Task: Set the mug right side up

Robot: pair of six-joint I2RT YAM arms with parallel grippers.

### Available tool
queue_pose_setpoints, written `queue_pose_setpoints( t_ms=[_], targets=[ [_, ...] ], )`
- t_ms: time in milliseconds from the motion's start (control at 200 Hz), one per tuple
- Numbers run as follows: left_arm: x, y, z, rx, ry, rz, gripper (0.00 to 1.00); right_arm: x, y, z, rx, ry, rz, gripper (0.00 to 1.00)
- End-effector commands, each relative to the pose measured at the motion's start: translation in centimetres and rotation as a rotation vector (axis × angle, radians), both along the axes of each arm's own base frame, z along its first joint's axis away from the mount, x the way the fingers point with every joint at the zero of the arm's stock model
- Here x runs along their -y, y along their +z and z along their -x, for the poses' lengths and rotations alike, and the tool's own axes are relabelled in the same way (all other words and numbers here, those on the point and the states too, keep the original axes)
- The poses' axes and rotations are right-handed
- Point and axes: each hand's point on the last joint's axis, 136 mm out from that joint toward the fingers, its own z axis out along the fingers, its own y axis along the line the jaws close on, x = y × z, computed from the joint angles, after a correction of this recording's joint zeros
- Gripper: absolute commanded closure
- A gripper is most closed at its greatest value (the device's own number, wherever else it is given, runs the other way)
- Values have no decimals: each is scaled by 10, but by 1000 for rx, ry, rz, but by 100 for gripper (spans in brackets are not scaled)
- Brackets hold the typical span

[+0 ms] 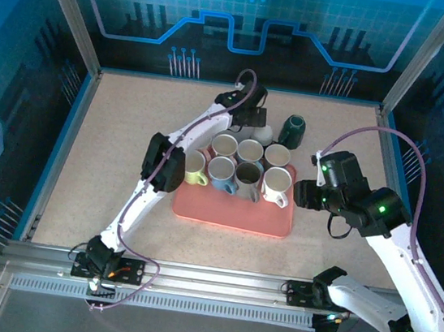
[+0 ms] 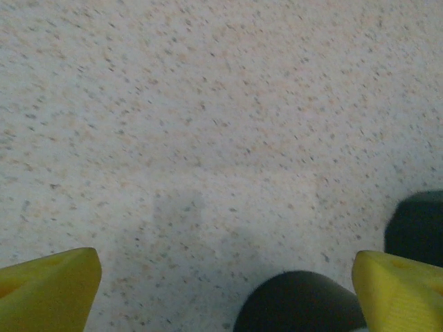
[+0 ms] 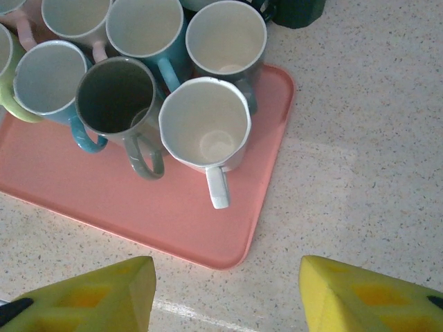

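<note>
A dark green mug (image 1: 293, 130) stands on the table behind the pink tray (image 1: 232, 215); its top looks closed, as if it were mouth down. Its lower edge shows in the right wrist view as a dark green mug (image 3: 299, 12). My left gripper (image 1: 253, 119) hovers just left of it, behind the tray. In the left wrist view the left gripper (image 2: 225, 277) has its yellow fingers (image 2: 48, 290) far apart. A dark rounded shape (image 2: 301, 304) lies low beside the right finger. My right gripper (image 3: 228, 290) is open over bare table off the tray's front right corner.
Several upright mugs crowd the tray, the white one (image 3: 205, 128) nearest my right gripper (image 1: 302, 194). A pale mug (image 1: 265, 133) sits beside the left gripper. A second dark shape (image 2: 417, 225) shows at the right edge. Enclosure walls ring the table.
</note>
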Motion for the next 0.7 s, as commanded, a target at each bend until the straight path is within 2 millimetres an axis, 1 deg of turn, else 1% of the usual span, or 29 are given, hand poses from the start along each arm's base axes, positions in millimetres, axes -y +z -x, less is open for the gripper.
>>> queue_pose_setpoints(
  t_ms=[0, 110, 210, 410, 575, 655, 695],
  targets=[
    [29, 29, 15, 1, -56, 107, 3, 1, -3, 1, -9, -1, -7, 42],
    [42, 26, 28, -40, -76, 134, 1, 1, -5, 2, -12, 0, -11, 42],
    [51, 24, 34, -40, -106, 122, 1, 0, -7, 3, -16, -1, -17, 42],
    [54, 12, 39, -63, -124, 99, 1, 1, -12, 5, -23, 0, -19, 41],
    [66, 14, 46, -50, -176, 81, 1, 2, -17, 7, -33, 1, -14, 41],
    [64, 15, 44, -36, -165, 65, 1, 3, -17, 7, -34, 1, -15, 41],
    [60, 17, 41, -23, -155, 47, 1, 3, -17, 7, -34, 1, -16, 41]
  ],
)
